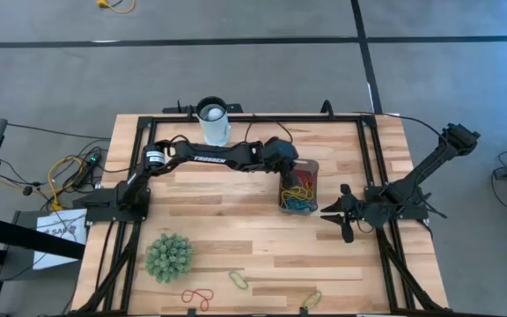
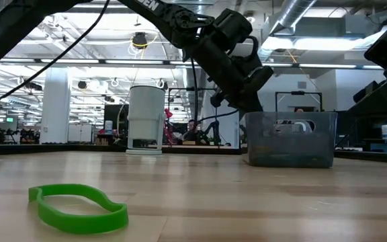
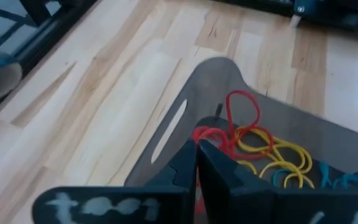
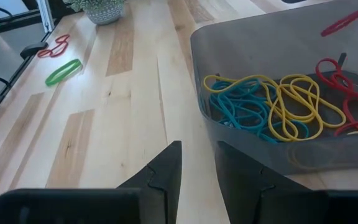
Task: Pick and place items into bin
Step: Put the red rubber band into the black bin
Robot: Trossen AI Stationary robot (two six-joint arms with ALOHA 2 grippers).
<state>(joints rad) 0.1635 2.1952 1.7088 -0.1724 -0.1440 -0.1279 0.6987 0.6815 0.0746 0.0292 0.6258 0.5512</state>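
Because the left tool [image 1: 287, 167] hangs right over the bin's [image 1: 312, 165] far end, its fingers pressed together, it looks placed for a drop. A red loop [image 3: 241, 115] dangles just ahead of its tips in the left wrist view. Whether that loop is pinched or only lying against the bin wall cannot be told.

Directly below that tool, the bin already holds a heap of loops: yellow [image 4: 300, 102], teal [image 4: 238, 109] and red [image 4: 344, 84] ones tangled on its floor.

Beside the bin's near end, the right tool [image 1: 337, 214] waits low over the worktop [image 1: 236, 220] with its fingers parted and nothing between them.

Well away from both tools, by the worktop's front edge, lie loops not yet binned: a green one [image 1: 238, 280], a red one [image 1: 199, 296] and another green [image 1: 311, 298], near the spiky ball [image 1: 169, 256]. A white cup [image 1: 213, 119] stands behind the left arm.
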